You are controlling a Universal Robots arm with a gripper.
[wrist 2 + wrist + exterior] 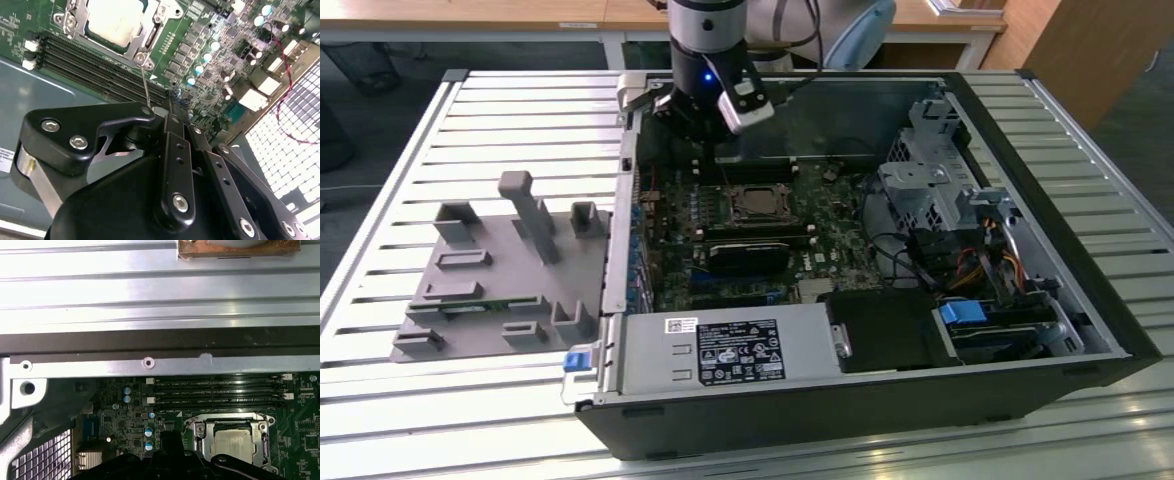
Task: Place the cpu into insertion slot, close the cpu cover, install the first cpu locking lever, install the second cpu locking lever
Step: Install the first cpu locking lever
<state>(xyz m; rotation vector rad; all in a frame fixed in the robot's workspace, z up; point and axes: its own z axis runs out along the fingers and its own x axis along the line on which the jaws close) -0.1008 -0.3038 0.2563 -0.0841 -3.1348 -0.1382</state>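
Gripper [171, 102] jaws pressed together, w/ thin wire locking lever [145, 85] ending just beside tips. Cpu [112, 20] sits in insertion slot [225, 427] under closed cpu cover [145, 37], near but apart from jaws.

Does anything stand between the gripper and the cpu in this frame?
Nothing visible blocks it. The cpu lies framed by the cpu cover; only a thin lever rod rises from its corner toward the gripper.
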